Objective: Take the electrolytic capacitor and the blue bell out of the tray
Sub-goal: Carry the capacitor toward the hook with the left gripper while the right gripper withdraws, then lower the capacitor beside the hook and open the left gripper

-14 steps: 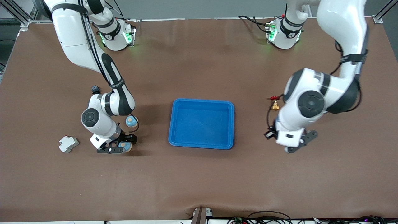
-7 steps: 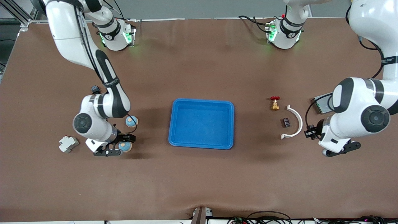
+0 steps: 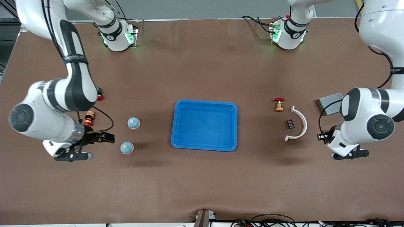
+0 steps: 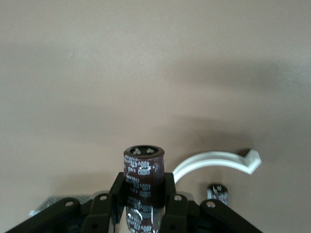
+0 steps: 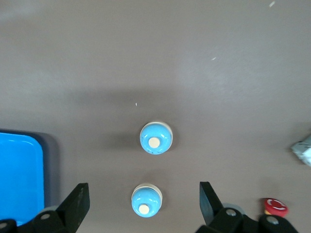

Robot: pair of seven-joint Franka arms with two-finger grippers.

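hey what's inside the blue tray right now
Nothing shows inside the blue tray: its floor is bare in the front view. The right wrist view catches only one edge of it, the rest is out of frame.

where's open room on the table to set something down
The blue tray is bare inside. Bare table also lies between the tray and the two blue bells, and all along the edge nearest the front camera. It is crowded by the white curved piece, red valve and small capacitor.
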